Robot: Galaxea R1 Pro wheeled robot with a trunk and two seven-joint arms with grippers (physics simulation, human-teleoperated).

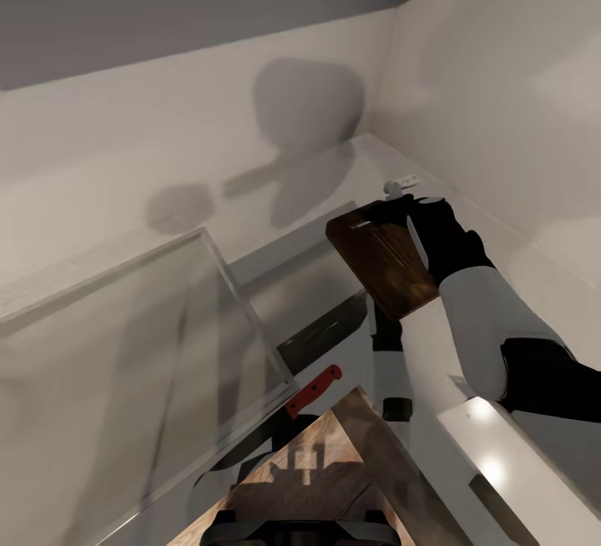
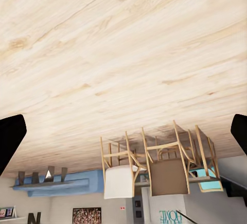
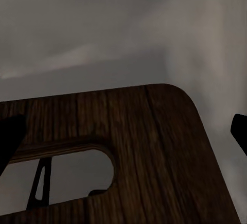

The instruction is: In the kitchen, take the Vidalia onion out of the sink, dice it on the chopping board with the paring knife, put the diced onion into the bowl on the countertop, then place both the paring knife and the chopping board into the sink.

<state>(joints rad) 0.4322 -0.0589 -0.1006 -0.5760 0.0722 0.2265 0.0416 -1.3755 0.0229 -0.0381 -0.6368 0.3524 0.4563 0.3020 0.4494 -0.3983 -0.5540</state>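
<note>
1. The right gripper [image 1: 411, 214] is open at the board's handle end, the board tilted, right of the sink [image 1: 125, 346]
2. It may slip or swing into the faucet [image 1: 392, 189]
3. Knife [image 1: 310, 391] lies in the sink; dropping the board could strike it
4. Left gripper [image 2: 123, 131] is spread, empty

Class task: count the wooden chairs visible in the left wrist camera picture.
3 chairs side by side on the light wood floor: white-seated, brown-seated, teal-seated. Others may be hidden behind them.

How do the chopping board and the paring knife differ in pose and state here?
The chopping board is tilted beside the open right gripper; the paring knife lies low by the sink edge, ungripped. The board is broad brown wood; the knife is slim, with a red handle.
</note>
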